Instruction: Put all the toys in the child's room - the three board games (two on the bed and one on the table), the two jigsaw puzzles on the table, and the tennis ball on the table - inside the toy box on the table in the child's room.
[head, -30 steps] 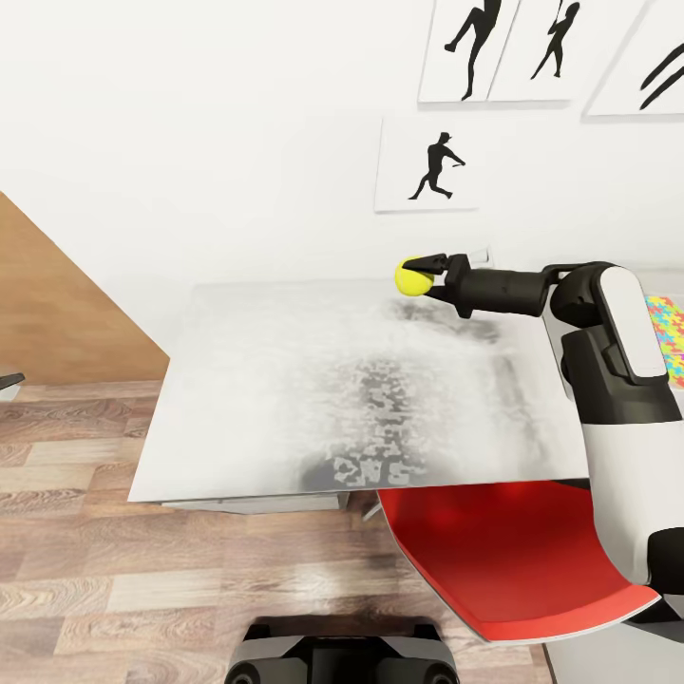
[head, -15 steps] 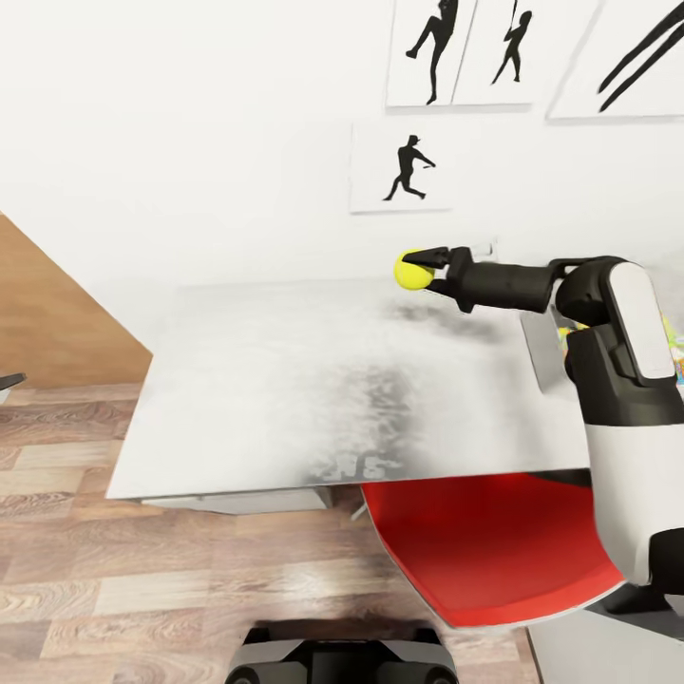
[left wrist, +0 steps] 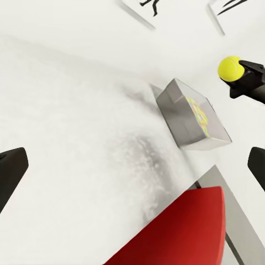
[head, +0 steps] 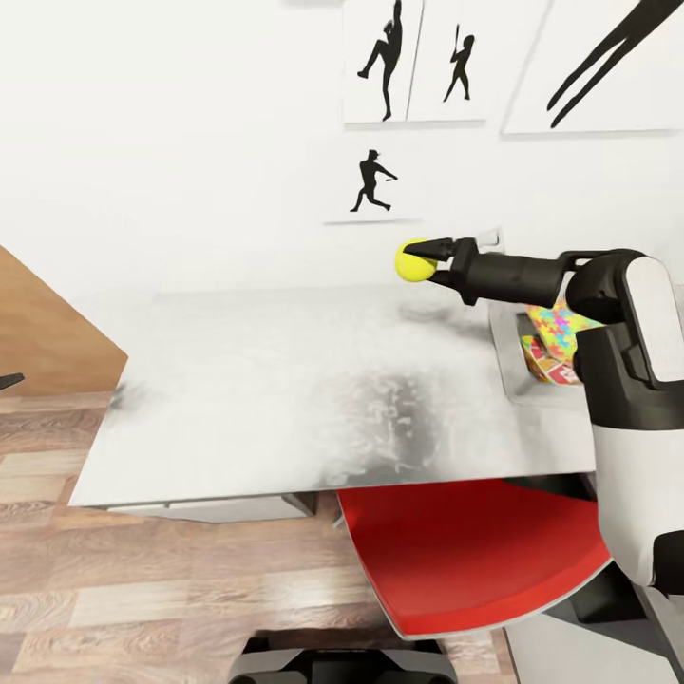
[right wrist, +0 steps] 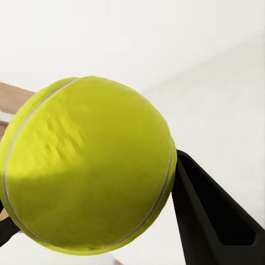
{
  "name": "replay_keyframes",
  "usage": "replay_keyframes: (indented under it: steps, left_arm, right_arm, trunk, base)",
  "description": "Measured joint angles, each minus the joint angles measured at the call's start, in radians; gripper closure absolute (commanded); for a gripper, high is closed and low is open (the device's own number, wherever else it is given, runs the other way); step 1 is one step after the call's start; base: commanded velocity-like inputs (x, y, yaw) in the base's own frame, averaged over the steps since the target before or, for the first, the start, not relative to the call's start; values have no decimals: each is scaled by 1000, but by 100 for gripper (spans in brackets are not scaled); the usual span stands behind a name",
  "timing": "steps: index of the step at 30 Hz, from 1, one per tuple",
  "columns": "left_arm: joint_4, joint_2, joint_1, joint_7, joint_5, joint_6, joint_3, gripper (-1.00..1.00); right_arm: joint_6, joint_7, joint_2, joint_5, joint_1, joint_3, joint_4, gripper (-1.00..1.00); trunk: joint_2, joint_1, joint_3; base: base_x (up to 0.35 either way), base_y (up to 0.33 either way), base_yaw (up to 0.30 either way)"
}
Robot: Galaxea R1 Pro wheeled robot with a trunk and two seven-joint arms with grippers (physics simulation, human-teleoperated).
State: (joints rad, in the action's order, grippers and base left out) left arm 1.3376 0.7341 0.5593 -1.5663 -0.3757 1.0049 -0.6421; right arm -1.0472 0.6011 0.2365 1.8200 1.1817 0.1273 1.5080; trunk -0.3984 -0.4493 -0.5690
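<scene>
My right gripper [head: 419,259] is shut on the yellow-green tennis ball [head: 413,262], holding it in the air above the far edge of the pale table [head: 285,380]. In the right wrist view the ball [right wrist: 88,176] is seen close up against a dark finger [right wrist: 215,218]. The grey toy box [head: 505,353] stands on the table to the ball's right, partly behind my right arm. In it lies a bright jigsaw puzzle [head: 556,326] over a red printed box [head: 541,363]. The left wrist view has the toy box [left wrist: 182,113], the ball [left wrist: 230,67] and my open left gripper [left wrist: 132,171].
A red chair [head: 475,551] is tucked under the table's near edge, in front of my trunk. Silhouette pictures [head: 366,180] hang on the white wall behind the table. Wood-plank floor [head: 142,589] lies to the left, with a brown panel [head: 38,342] at the far left.
The whole view has swung to the right, bringing the toy box and its contents into sight. The right gripper keeps hold of the ball, carried slightly higher over the table.
</scene>
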Motion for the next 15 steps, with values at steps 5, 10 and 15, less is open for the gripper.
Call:
replay_keyframes:
  steps: [5,10,15]
  left_arm:
    - [0,0,0,0,0,0,-1,-100]
    - [0,0,0,0,0,0,-2,-100]
    - [0,0,0,0,0,0,-2,-100]
  right_arm:
    - [0,0,1,0,1,-1,12,100]
    - [0,0,1,0,1,0,14,100]
    - [0,-1,1,0,1,1,15,100]
  trunk:
    - [0,0,8]
    - [0,0,17]
    - [0,0,25]
  base:
    - [1,-4,0]
    - [0,0,0]
    - [0,0,0]
